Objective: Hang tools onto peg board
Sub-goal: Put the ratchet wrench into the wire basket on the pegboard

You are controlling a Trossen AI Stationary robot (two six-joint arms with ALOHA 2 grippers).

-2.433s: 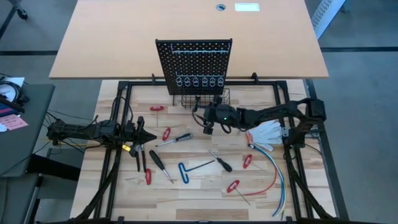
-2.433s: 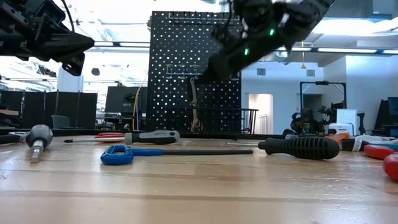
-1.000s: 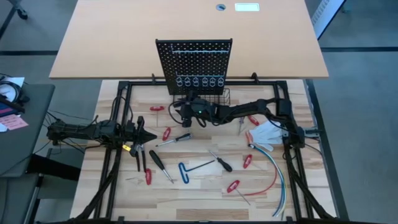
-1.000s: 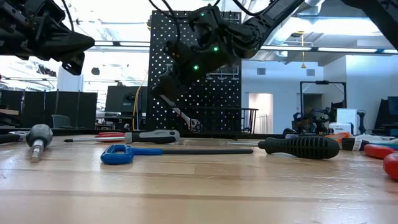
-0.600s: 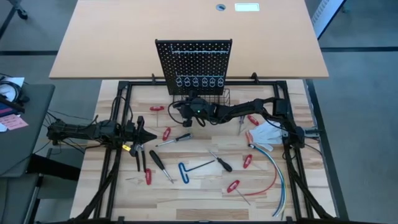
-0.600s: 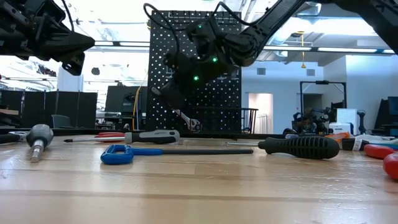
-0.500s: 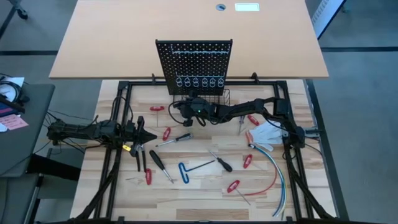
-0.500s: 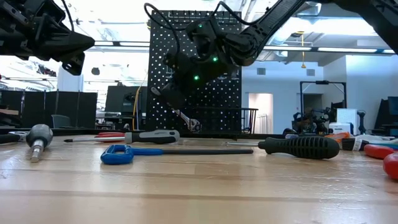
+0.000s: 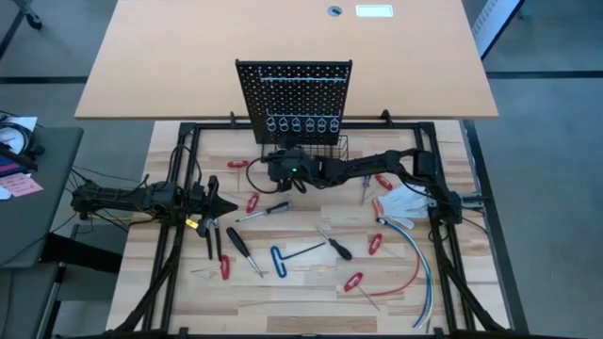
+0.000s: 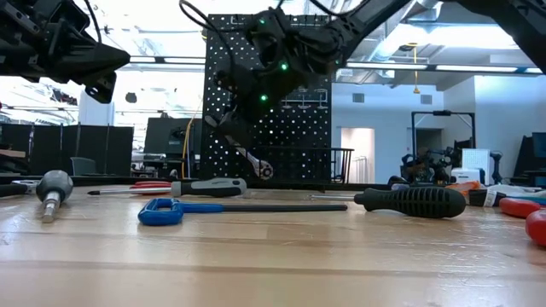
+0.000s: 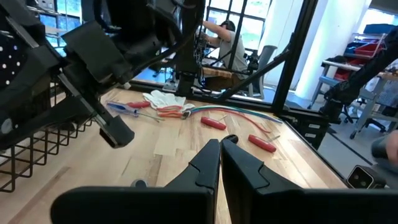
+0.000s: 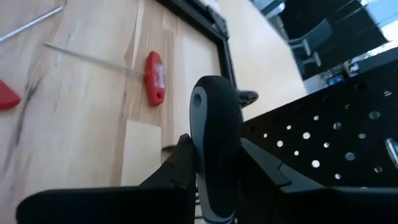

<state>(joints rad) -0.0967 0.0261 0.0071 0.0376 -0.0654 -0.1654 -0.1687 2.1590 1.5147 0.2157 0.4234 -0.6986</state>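
My right gripper point(image 9: 280, 169) reaches in front of the black peg board point(image 9: 294, 94) and is shut on the ratchet wrench point(image 10: 247, 158). The wrench's silver head point(image 10: 263, 170) slants down in front of the board's lower part. My left gripper point(image 9: 226, 209) is shut and empty above the table's left side, and it also shows in the left wrist view point(image 11: 221, 143). A blue T-handle hex key point(image 9: 280, 259), black screwdrivers point(image 9: 237, 247), pliers point(image 9: 212, 231) and small red-handled tools point(image 9: 252, 201) lie flat on the table. My right gripper pinches the wrench's black handle point(image 12: 214, 118) between its two fingers, which lie across it. The rounded handle end sticks out past the fingers. The wrench hangs slanted below the gripper, head lowest point(image 10: 263, 170), clear of the table.
A black wire basket point(image 9: 337, 146) stands at the board's base. A white glove point(image 9: 405, 200) and red, blue and white cables point(image 9: 419, 264) lie at the right. A black-handled screwdriver point(image 10: 409, 202) lies near the front.
My right gripper has shifted toward the peg board and its wrist has tipped, and it has now shut on the wrench. The wrench stays slanted with its head low in front of the board.
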